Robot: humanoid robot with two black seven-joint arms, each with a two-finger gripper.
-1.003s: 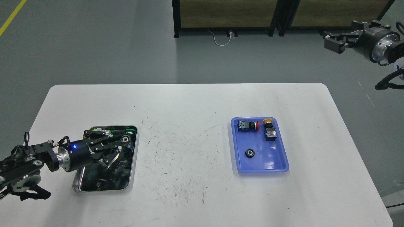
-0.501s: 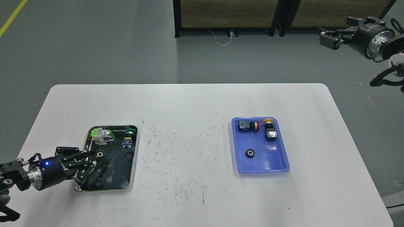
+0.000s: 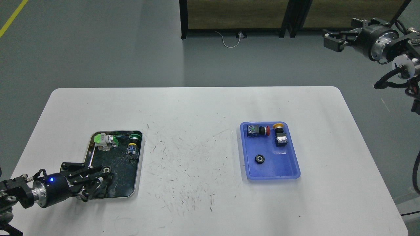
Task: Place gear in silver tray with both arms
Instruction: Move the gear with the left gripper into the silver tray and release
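Observation:
The silver tray (image 3: pixel 139 165) lies on the left of the white table. It holds a green-and-white switch (image 3: pixel 105 140), a green button (image 3: pixel 134 136) and a small yellow-and-blue part (image 3: pixel 132 148). My left gripper (image 3: pixel 107 174) reaches low over the tray's near left corner, fingers somewhat apart. A small black ring with a silver centre (image 3: pixel 106 169), like a gear, sits at its upper fingertip; I cannot tell whether it is held. Another black gear (image 3: pixel 260 159) lies in the blue plastic tray (image 3: pixel 288 173). My right gripper (image 3: pixel 329 40) hangs high at the far right, off the table, apparently open and empty.
The blue tray also holds a red push button (image 3: pixel 261 130) and a yellow-capped button (image 3: pixel 280 134). The white table (image 3: pixel 197 137) is scuffed with dark marks between the two trays. A dark-framed cabinet (image 3: pixel 236 16) stands on the grey floor behind the table.
My left gripper has drawn back from the silver tray's far end to its near left corner, uncovering the green parts; the small ring moved with its tip. My right gripper shifted slightly left.

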